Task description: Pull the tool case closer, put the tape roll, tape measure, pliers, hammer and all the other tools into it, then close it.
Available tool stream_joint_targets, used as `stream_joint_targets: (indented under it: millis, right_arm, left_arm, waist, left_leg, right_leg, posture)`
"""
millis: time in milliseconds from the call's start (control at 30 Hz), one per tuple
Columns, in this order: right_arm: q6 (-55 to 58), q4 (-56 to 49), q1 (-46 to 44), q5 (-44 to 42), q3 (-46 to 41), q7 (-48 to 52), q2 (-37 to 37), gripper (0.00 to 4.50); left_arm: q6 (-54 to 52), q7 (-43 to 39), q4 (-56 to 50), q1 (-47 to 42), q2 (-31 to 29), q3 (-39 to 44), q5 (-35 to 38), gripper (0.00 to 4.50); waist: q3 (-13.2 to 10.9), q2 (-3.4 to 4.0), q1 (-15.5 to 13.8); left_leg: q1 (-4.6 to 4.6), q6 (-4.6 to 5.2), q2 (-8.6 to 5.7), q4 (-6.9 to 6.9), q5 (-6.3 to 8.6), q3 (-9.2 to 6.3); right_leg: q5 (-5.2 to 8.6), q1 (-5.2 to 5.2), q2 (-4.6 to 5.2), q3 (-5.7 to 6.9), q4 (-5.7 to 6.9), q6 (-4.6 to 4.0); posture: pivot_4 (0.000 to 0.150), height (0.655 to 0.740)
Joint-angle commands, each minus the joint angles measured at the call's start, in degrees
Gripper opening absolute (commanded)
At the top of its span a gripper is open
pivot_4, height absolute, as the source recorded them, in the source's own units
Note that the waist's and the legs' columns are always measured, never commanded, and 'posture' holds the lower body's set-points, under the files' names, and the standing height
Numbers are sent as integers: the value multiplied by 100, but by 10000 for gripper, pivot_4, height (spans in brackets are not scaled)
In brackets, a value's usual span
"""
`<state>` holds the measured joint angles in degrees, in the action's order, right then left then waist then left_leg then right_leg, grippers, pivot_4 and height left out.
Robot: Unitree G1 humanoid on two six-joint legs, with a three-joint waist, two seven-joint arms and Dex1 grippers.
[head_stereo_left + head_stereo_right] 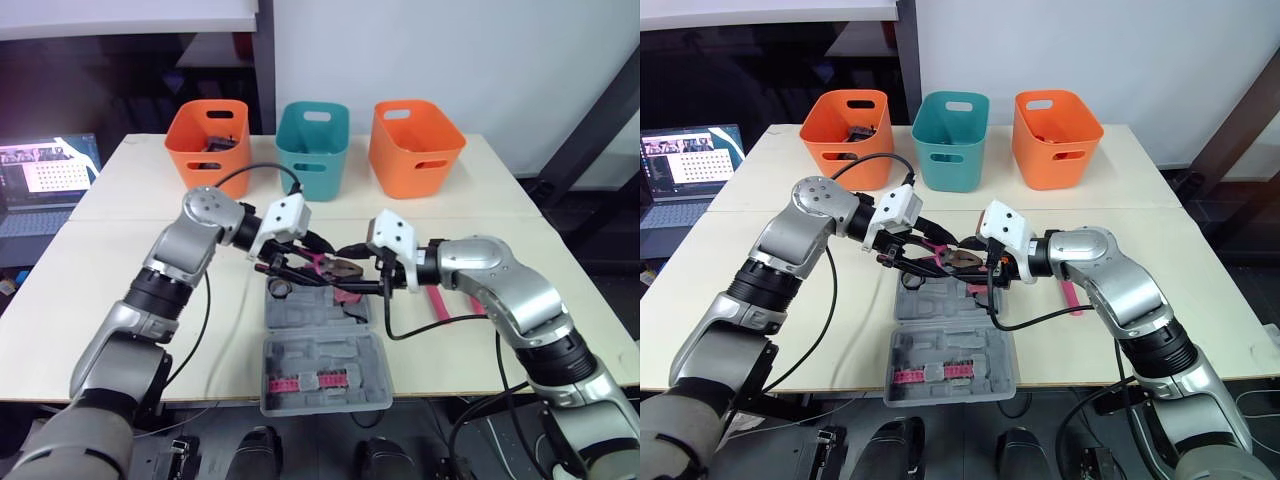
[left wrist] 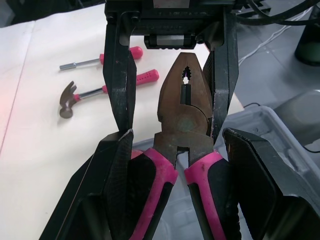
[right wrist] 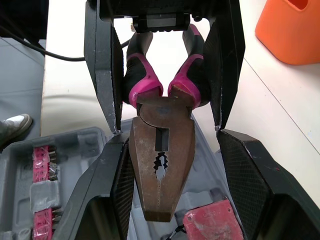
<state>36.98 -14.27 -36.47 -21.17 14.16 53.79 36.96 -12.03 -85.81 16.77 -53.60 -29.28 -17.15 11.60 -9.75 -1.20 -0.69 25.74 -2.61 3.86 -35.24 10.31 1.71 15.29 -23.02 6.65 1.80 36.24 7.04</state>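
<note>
While the pliers (image 2: 182,115) are held up in the air over the open tool case (image 1: 300,330), their pink handles are squeezed tight by the jaws of the left gripper (image 2: 177,132). The metal head is ringed by the loose, open jaws of the right gripper (image 3: 169,133). The case is set near the front edge of the counter (image 1: 100,290). A hammer (image 2: 67,102) is seen lying on the counter to the right of the case. A teal bin (image 1: 313,148) is set at the back.
</note>
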Motion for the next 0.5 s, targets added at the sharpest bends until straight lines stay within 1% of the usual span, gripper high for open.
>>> stream_joint_targets:
  millis: [33, 467, 500]
  right_arm:
    - [25, -184, -64, -146, -313, -24, -40, 26683]
    - [254, -382, 51, -293, -406, -122, -103, 26683]
    - [247, -390, 72, -286, -390, -120, -101, 24244]
  left_arm:
    - [90, 39, -141, -107, -9, 78, -7, 24015]
    - [-102, 123, -173, -32, 3, 50, 10, 24012]
    - [-120, 113, -212, -17, 9, 33, 12, 24012]
  waist:
    - [0, 0, 0]
    - [0, 0, 0]
    - [0, 0, 0]
  left_leg:
    - [0, 0, 0, 0, 0, 0]
    - [0, 0, 0, 0, 0, 0]
    - [0, 0, 0, 0, 0, 0]
  right_leg:
    - [0, 0, 0, 0, 0, 0]
    - [0, 0, -1, 0, 1, 0]
    - [0, 0, -1, 0, 2, 0]
  posture:
    - [1500, 7400]
    - [1500, 7400]
    - [1500, 7400]
